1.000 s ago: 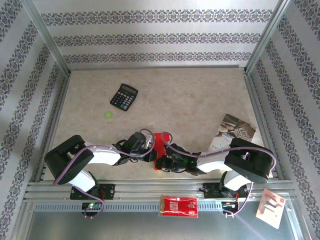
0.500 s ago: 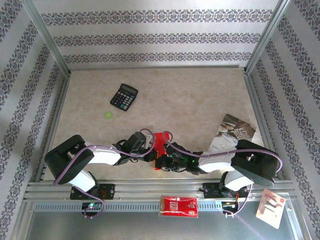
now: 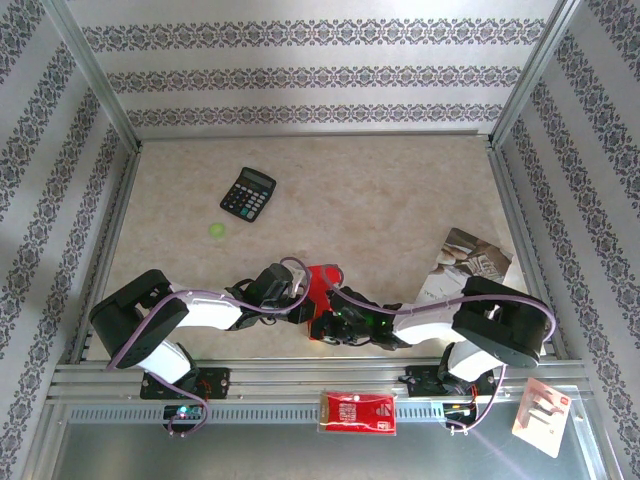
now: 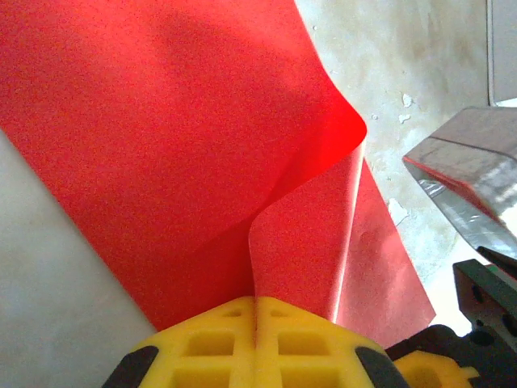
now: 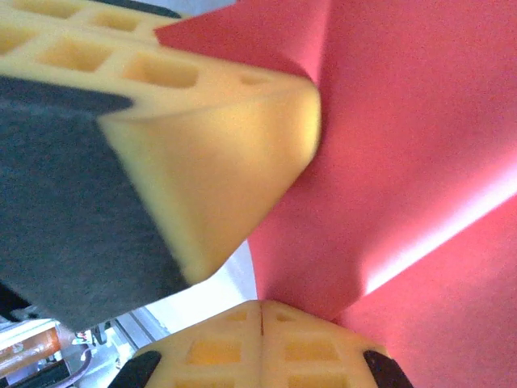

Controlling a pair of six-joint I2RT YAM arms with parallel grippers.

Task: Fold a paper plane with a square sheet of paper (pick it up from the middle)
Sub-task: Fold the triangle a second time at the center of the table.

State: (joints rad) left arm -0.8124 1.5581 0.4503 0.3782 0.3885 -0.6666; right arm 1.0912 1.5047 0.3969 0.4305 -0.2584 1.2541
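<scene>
Overhead, you see both arms bent inward so that their wrists meet above the near middle of the bench (image 3: 400, 190). Your left arm (image 3: 205, 312) climbs from its base toward 10 o'clock, doubles back at the elbow and lays its white forearm toward 3 o'clock, ending in the left gripper (image 3: 303, 304). Your right arm (image 3: 435, 325) mirrors it, with the elbow out at 3 o'clock and the forearm low toward 9 o'clock, ending in the right gripper (image 3: 323, 327). The square sheet of paper (image 3: 320, 284), bright red, sits between the two wrists at 6 o'clock on the bench, just ahead of the front rail.

Left wrist view: the left gripper (image 4: 257, 304) has its yellow jaws pressed together along one seam, pinching the near edge of the sheet (image 4: 161, 121). From there the paper spreads toward 12 o'clock. One flap curls over toward 2 o'clock, with a lit crease beside it.

Right wrist view: the right gripper (image 5: 261, 308) likewise has its jaws closed on the sheet (image 5: 420, 121) at 6 o'clock of the frame. A yellow finger (image 5: 210, 153) of your left gripper reaches in from 10 o'clock, its tip at the paper.

Surroundings, reckoned from the sheet:
- A black calculator (image 3: 247, 193) lies at 11 o'clock, well apart.
- A green dot (image 3: 217, 229) lies at 10 o'clock.
- A printed booklet (image 3: 472, 262) lies at 3 o'clock, beside the right elbow.
- A red-and-white packet (image 3: 357, 411) lies at 6 o'clock on the metal ledge.
</scene>
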